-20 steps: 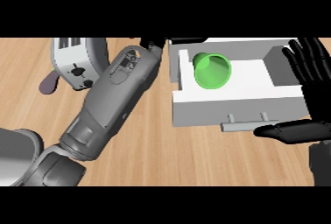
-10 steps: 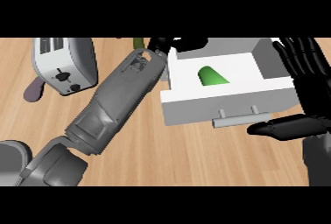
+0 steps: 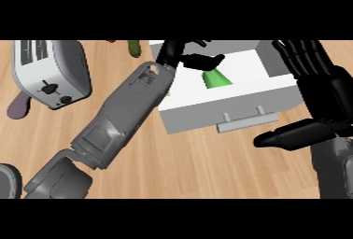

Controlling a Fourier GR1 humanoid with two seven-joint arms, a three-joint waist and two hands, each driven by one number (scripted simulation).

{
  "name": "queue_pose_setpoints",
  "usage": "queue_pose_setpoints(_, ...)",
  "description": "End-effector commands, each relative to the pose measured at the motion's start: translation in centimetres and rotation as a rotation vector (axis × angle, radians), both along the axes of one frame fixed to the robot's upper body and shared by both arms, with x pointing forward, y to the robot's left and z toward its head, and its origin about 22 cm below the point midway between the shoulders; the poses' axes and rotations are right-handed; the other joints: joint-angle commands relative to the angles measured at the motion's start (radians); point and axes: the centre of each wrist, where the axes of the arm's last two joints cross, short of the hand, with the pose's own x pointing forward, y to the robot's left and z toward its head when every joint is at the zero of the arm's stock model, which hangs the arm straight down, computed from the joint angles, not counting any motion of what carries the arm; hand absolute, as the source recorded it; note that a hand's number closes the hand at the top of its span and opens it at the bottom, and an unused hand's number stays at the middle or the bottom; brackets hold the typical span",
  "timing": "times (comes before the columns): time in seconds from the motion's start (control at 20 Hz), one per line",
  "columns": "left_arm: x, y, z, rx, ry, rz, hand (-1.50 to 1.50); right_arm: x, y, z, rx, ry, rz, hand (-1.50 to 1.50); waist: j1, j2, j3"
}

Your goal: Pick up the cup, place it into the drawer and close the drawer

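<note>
The green cup [image 3: 218, 79] lies inside the open white drawer [image 3: 228, 108], near its middle. My left forearm crosses the counter diagonally, and my left hand [image 3: 180, 52] hangs over the drawer's back left part. Its fingers [image 3: 205, 60] are relaxed and reach over the cup's top end, hiding that end; none curl round it. My right hand [image 3: 318, 86] stands open at the drawer's right side, fingers pointing up along the wall, thumb [image 3: 293, 136] stretched left below the drawer's front. The drawer's handle [image 3: 245, 123] faces me.
A white toaster [image 3: 51, 70] stands at the left on the wooden counter, with a purple object [image 3: 18, 107] beside it. A small green item [image 3: 134, 47] lies at the back, left of the drawer. A dark round thing [image 3: 5, 183] shows at the lower left edge.
The whole scene has slid in the view and looks closer. My left hand has come over the cup's top end, so less of the cup shows. The right hand stays by the drawer.
</note>
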Motion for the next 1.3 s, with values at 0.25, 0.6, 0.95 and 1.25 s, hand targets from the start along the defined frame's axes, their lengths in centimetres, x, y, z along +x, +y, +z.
queue_pose_setpoints(0.25, -0.4, -0.4, 1.0, -0.284, -0.092, -0.056, -1.5, 0.2, 3.5, 0.2, -0.047, 0.018, 0.413, 1.5, -0.013, 0.003, -0.002)
queue_pose_setpoints(0.6, -0.1, -0.1, 1.0, -0.369, -0.132, 0.025, -1.5, -0.6, 2.8, -1.4, -0.439, 0.175, 0.513, 1.5, 0.052, -0.014, -0.002)
queue_pose_setpoints(0.95, 0.0, 1.0, -0.7, -0.393, -0.109, 0.078, -1.5, -2.6, 1.6, -2.1, -0.766, 0.146, 0.294, -1.5, 0.125, -0.032, -0.001)
queue_pose_setpoints(1.25, -0.5, 1.2, -1.1, -0.483, -0.108, 0.042, -1.5, -1.0, 3.6, -10.3, -0.861, 0.257, 0.2, -1.5, 0.205, -0.042, -0.001)
